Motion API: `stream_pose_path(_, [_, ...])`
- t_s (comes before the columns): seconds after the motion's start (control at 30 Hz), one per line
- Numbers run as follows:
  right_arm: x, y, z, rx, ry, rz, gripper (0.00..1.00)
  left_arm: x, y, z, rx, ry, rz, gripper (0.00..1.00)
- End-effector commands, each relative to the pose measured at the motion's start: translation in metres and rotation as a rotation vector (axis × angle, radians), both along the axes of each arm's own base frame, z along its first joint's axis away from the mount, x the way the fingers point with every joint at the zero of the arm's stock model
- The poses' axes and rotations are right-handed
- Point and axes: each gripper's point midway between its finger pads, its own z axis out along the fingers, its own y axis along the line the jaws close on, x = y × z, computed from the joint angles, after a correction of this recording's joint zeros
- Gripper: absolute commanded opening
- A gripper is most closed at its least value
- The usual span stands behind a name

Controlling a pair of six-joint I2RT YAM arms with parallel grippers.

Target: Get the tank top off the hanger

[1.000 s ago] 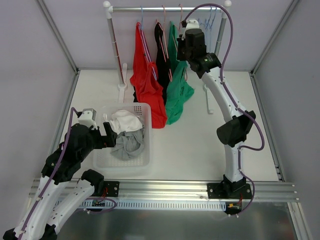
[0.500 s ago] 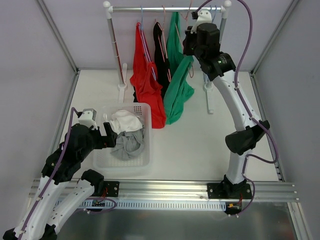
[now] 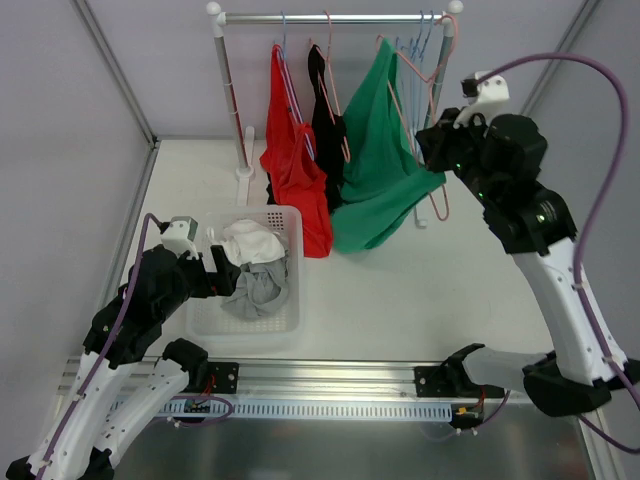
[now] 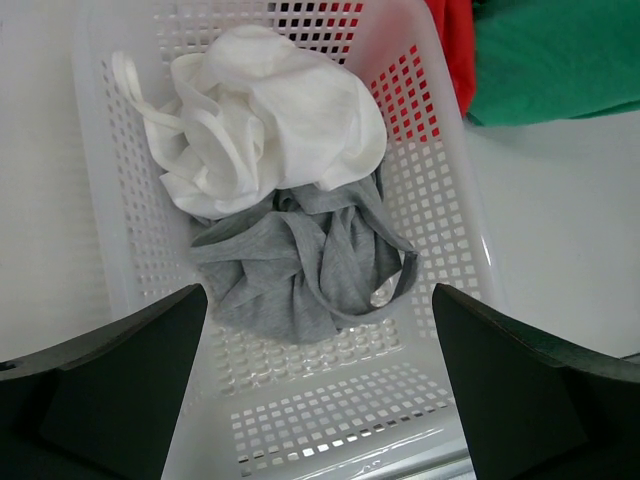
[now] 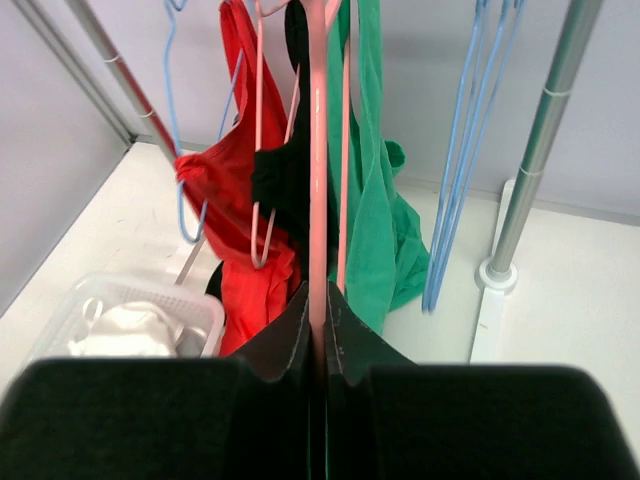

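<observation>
The green tank top (image 3: 375, 170) hangs on the pink hanger (image 3: 440, 195), slanting away from the rail (image 3: 330, 17). Left fingers (image 4: 120, 390) gape over the basket (image 3: 205, 320); right fingers (image 5: 290, 340) clamp the hanger. A sideways pull could snag a strap and tear it.

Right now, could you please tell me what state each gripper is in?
Left gripper: open, holding nothing, over the basket.
Right gripper: closed on the pink hanger carrying the green tank top.

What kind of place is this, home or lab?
Likely a lab test cell staged as laundry: an aluminium mounting rail at the near edge, blank panel walls, a small clothes rack and a laundry basket.
</observation>
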Motion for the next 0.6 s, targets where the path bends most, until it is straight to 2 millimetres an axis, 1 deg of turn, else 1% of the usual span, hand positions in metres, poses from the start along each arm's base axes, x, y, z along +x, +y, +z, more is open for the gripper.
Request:
stream_pose_path(0.0, [-0.059,-0.019,0.040,0.075,-0.117,0.059,0.00,0.004,-0.017,0.015,-0.028,-0.052,-0.097,0.99])
stream_pose_path(0.03, [-0.071,-0.023,0.033,0.064,-0.090,0.074,0.00,0.004,-0.021,0.019,-0.033,-0.061,-0.117,0.99])
stream_pose_path(0.07, [-0.096,-0.030,0.042,0.084,-0.119,0.106,0.00,0.001,-0.030,0.025,-0.062,-0.066,-0.168,0.99])
stream_pose_path(0.1, [-0.108,-0.033,0.041,0.094,-0.115,0.118,0.00,0.001,-0.037,0.035,-0.090,-0.094,-0.198,0.99])
stream_pose_path(0.13, [-0.118,-0.037,0.028,0.085,-0.075,0.123,0.00,0.000,-0.044,0.051,-0.125,-0.120,-0.227,0.99])
stream_pose_path(0.17, [-0.133,-0.034,0.024,0.088,-0.065,0.179,0.00,-0.001,-0.051,0.062,-0.157,-0.138,-0.262,0.99])
stream_pose_path(0.2, [-0.153,-0.043,0.028,0.099,-0.085,0.189,0.00,-0.004,-0.064,0.080,-0.214,-0.166,-0.325,0.99])
stream_pose_path(0.23, [-0.164,-0.047,0.015,0.088,-0.045,0.198,0.00,-0.001,-0.073,0.101,-0.243,-0.184,-0.354,0.99])
stream_pose_path(0.27, [-0.184,-0.053,0.016,0.101,-0.061,0.220,0.00,-0.004,-0.085,0.112,-0.275,-0.186,-0.421,0.99])
stream_pose_path(0.3, [-0.195,-0.056,0.013,0.102,-0.058,0.237,0.00,-0.002,-0.092,0.125,-0.293,-0.200,-0.451,0.99])
stream_pose_path(0.33, [-0.204,-0.058,0.004,0.100,-0.037,0.246,0.00,0.005,-0.105,0.146,-0.317,-0.221,-0.487,0.99])
stream_pose_path(0.4, [-0.225,-0.064,0.003,0.115,-0.052,0.271,0.00,0.008,-0.124,0.165,-0.314,-0.252,-0.553,0.99])
stream_pose_path(0.43, [-0.240,-0.073,0.001,0.128,-0.060,0.270,0.00,0.010,-0.147,0.182,-0.296,-0.279,-0.586,0.99])
stream_pose_path(0.5, [-0.255,-0.081,0.001,0.140,-0.068,0.265,0.00,0.008,-0.175,0.198,-0.244,-0.336,-0.638,0.99])
stream_pose_path(0.53, [-0.265,-0.086,-0.005,0.136,-0.056,0.270,0.00,0.003,-0.204,0.210,-0.225,-0.353,-0.671,0.99])
stream_pose_path(0.57, [-0.272,-0.088,-0.006,0.138,-0.055,0.275,0.00,0.004,-0.220,0.218,-0.216,-0.378,-0.674,0.99])
